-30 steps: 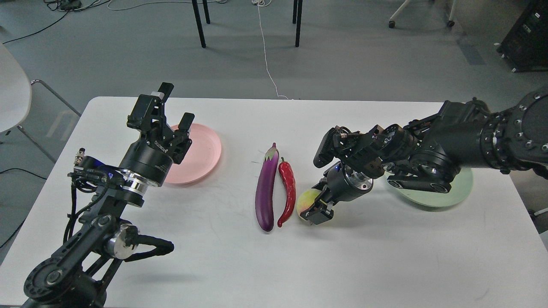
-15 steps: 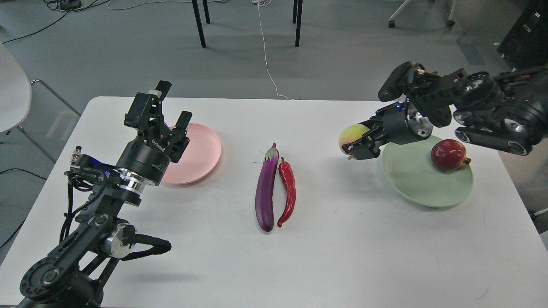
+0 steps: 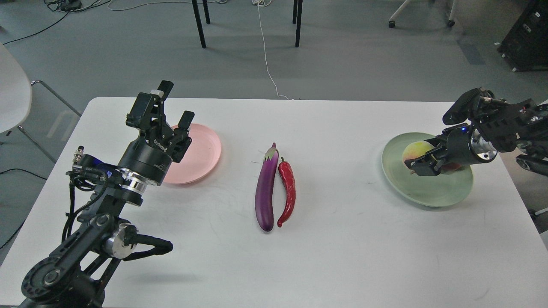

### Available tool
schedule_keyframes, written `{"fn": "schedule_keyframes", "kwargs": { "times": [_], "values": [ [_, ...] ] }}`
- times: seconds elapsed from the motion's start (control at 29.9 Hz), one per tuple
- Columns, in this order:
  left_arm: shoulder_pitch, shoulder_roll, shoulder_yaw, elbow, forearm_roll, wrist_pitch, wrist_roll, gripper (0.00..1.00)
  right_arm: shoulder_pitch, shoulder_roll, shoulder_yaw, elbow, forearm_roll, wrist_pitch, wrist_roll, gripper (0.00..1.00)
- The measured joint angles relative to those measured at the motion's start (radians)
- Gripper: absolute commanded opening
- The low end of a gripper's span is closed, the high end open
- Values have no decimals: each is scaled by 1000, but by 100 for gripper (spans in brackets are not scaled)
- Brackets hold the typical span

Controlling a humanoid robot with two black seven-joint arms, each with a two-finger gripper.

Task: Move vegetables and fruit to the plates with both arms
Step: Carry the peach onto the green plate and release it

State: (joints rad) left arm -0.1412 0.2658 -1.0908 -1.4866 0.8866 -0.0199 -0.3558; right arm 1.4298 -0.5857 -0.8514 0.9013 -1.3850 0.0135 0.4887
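The purple eggplant [image 3: 266, 188] and the red chili [image 3: 287, 191] lie side by side at the middle of the table. My right gripper [image 3: 421, 164] is shut on the yellow-pink peach [image 3: 416, 150] and holds it over the pale green plate [image 3: 421, 194] at the right. The dark red pomegranate [image 3: 449, 167] is almost wholly hidden behind the gripper, with only a sliver showing. My left gripper [image 3: 175, 105] is open and empty, raised over the left edge of the pale pink plate [image 3: 201, 154].
The white table [image 3: 342, 256] ends close to the green plate on the right. A white chair [image 3: 13, 85] stands off the table's left. Chair legs and cables are on the floor beyond the far edge.
My right gripper has lifted the peach from beside the chili and carried it right, over the green plate. The pomegranate, in view half a second ago, is now mostly hidden. The left arm has barely moved.
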Motion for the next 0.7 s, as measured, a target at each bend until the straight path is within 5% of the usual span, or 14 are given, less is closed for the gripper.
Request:
{"fn": "schedule_keyframes", "kwargs": {
  "times": [0.27, 0.7],
  "values": [
    [0, 2, 0, -5, 0, 0, 1, 99, -68, 0, 3, -29, 1, -62, 0, 93],
    [0, 4, 3, -6, 0, 0, 3, 99, -59, -62, 60, -13, 13, -90, 0, 98]
  ]
}}
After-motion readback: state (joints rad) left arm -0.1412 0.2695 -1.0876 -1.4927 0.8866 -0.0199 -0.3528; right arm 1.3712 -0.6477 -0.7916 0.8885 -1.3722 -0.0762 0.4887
